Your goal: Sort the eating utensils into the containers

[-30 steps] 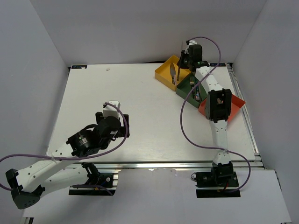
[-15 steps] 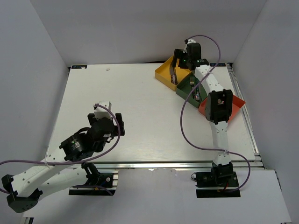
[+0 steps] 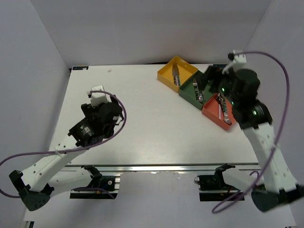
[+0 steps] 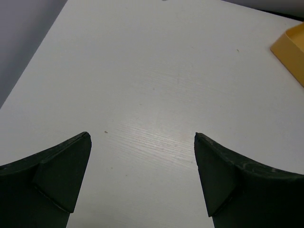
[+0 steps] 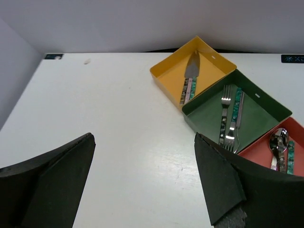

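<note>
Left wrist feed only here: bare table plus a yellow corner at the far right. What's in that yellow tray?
Observer: A knife lies inside the yellow tray, blade toward the far corner.
Operator: Next tray over?
Observer: Forks lie in the dark green tray, which adjoins the yellow one.
Operator: And the third?
Observer: Spoons lie in the red-orange tray.
</note>
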### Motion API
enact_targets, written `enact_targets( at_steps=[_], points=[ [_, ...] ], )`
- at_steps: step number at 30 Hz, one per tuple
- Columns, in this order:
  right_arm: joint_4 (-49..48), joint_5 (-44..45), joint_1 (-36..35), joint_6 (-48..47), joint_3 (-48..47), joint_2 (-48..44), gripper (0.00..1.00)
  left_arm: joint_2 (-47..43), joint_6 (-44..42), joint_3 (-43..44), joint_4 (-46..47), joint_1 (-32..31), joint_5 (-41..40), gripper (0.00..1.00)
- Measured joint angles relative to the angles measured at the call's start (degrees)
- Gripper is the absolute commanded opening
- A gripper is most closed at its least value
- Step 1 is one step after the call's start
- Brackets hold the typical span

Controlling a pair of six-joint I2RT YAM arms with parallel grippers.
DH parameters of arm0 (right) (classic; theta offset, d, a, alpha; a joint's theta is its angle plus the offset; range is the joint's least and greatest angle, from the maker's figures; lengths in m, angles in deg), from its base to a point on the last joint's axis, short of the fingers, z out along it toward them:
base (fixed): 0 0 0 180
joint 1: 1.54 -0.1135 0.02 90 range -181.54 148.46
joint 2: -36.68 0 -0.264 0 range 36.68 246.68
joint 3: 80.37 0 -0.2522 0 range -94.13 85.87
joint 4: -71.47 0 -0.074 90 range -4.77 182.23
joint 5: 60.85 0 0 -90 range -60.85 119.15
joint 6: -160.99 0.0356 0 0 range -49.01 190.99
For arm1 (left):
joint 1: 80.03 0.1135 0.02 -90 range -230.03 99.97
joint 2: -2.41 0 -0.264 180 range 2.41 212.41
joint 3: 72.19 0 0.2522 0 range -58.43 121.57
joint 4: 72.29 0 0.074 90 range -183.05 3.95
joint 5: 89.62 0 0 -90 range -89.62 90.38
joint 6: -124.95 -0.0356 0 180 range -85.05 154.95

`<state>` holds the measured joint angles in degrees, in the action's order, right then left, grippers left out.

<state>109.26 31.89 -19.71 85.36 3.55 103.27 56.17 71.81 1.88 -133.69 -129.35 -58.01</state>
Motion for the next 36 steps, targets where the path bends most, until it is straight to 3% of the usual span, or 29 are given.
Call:
enact_targets(
  at_steps=[3,7,17,36],
  points=[
    [2.03,-0.35,-0.63,0.17,9.66,-12.76,0.89,3.21,-0.22,4.11,0.55,6.34,1.05,0.98],
    [8.44,0.37,-0.59,-0.17,17.27,-20.17,0.89,2.84,-1.31,5.68,1.95,10.47,1.03,0.98],
    [19.10,2.56,-0.59,-2.12,22.25,-29.99,0.89,-6.56,-2.49,-1.25,5.55,10.67,-0.31,0.98],
    [22.80,9.81,-0.59,-3.85,24.81,-36.98,0.89,-17.40,-3.50,-11.78,5.22,10.75,-0.31,0.98]
  ],
)
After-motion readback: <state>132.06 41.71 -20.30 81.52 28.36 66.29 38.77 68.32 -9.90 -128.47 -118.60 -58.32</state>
